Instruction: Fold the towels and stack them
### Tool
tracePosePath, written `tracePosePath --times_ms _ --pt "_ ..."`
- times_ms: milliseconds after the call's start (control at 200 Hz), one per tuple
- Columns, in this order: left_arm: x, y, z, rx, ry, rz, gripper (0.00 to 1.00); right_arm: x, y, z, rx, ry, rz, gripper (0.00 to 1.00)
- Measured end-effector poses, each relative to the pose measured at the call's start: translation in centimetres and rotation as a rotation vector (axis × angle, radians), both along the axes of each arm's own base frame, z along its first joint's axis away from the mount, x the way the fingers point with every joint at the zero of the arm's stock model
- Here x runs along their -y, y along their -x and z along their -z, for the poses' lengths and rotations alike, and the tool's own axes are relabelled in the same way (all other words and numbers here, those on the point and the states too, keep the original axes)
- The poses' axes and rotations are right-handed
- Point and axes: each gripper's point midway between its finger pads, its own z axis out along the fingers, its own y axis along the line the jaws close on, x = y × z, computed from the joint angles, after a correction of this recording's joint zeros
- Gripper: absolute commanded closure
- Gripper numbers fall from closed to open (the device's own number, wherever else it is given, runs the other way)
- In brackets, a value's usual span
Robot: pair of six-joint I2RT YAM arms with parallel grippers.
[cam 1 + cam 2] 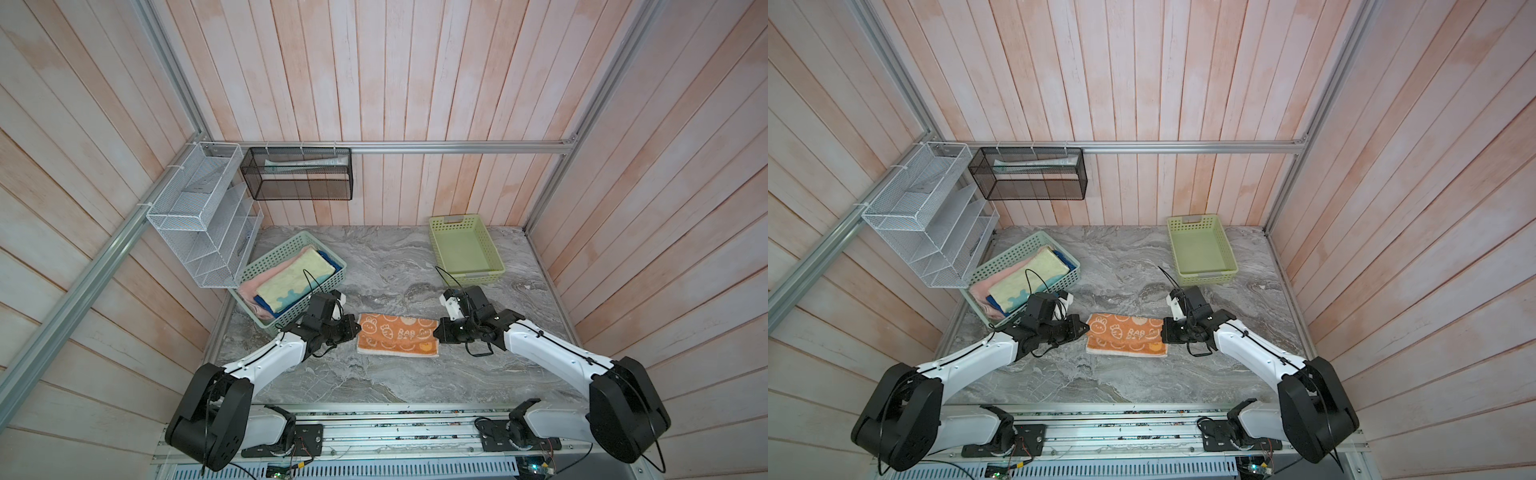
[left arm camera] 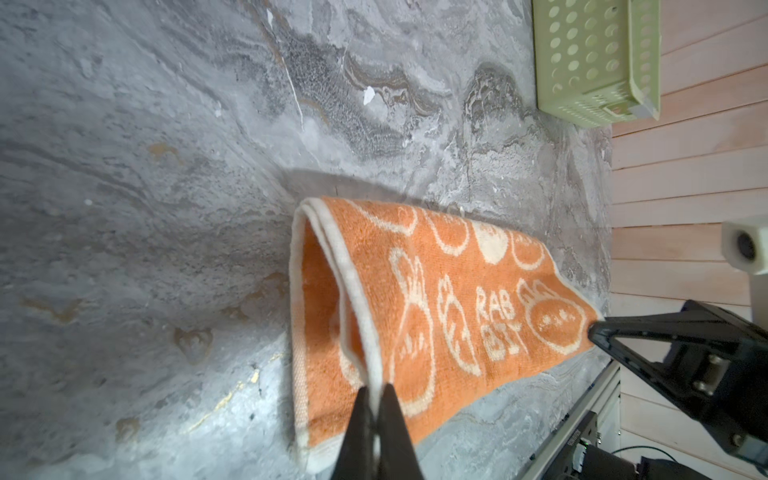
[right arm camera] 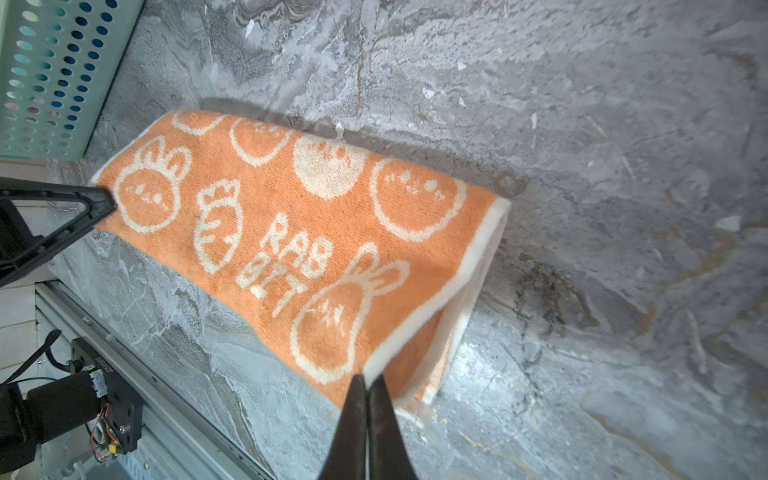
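Teal on the far left: teal basket (image 1: pixel 274 255), holding the pink towel (image 1: pixel 249 289), yellow towel (image 1: pixel 291 278) and blue towel (image 1: pixel 264 307) in a pile. Moving right, pinching the left cream hem of the orange towel (image 2: pixel 457 311) with the left gripper (image 2: pixel 376 388), fingers pressed tight together on the top layer. Lying folded over on the marble tabletop (image 1: pixel 374 270), stretching straight between both sets of fingers, upper layer lifting a bit off the lower one. Clamping the right hem the same way with the right gripper (image 3: pixel 368 380), fingers squeezed together on the edge. Sitting well apart at the back right: green basket (image 1: pixel 492 245).
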Motion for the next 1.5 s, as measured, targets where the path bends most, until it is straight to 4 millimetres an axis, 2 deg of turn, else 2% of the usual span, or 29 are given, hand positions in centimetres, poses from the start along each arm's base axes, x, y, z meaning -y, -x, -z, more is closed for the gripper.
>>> tracePosePath --times_ms 155,245,320,380,420,495,700,785,895,1070,1250,1325,1415,1500 --pt "0.3 1.0 -1.2 0.009 0.014 0.015 1.0 0.3 0.4 -0.9 0.016 -0.004 0.0 1.0" --pt "0.3 1.7 -1.2 0.004 0.031 0.017 1.0 0.6 0.8 -0.6 0.013 -0.004 0.001 1.0" --pt "0.0 2.6 0.0 -0.034 0.025 0.013 0.84 1.0 1.8 0.9 -0.023 0.007 0.005 0.99" --pt "-0.3 3.6 1.6 -0.087 0.017 0.005 0.67 1.5 2.8 2.2 -0.064 0.021 0.008 0.81" --pt "-0.5 4.2 2.4 -0.119 0.009 0.002 0.61 1.7 3.3 2.9 -0.085 0.034 0.007 0.71" --pt "-0.8 4.8 3.5 -0.165 -0.012 -0.003 0.55 2.1 3.8 3.4 -0.108 0.051 0.016 0.65" --pt "-1.4 4.3 4.0 -0.194 -0.03 -0.023 0.48 2.6 2.8 2.7 -0.075 0.099 0.028 0.64" --pt "-1.4 3.1 3.5 -0.198 -0.007 -0.028 0.48 2.3 2.2 2.3 -0.061 0.1 0.028 0.64" --pt "-1.0 1.8 3.5 -0.205 0.024 -0.02 0.48 2.0 1.8 2.8 -0.073 0.111 0.018 0.64" --pt "0.1 1.6 4.9 -0.257 0.064 0.023 0.48 1.1 2.1 4.1 -0.098 0.131 -0.02 0.64" --pt "1.9 0.6 4.7 -0.26 0.133 0.077 0.49 0.6 1.7 4.5 -0.088 0.123 -0.037 0.64" --pt "2.7 0.4 4.8 -0.26 0.144 0.098 0.56 0.4 1.6 4.4 -0.076 0.121 -0.044 0.64" --pt "3.2 0.4 5.1 -0.271 0.144 0.107 0.77 0.4 1.5 4.4 -0.063 0.122 -0.057 0.64" --pt "3.2 0.7 5.6 -0.296 0.133 0.099 0.9 0.3 1.4 4.3 -0.053 0.121 -0.065 0.64"
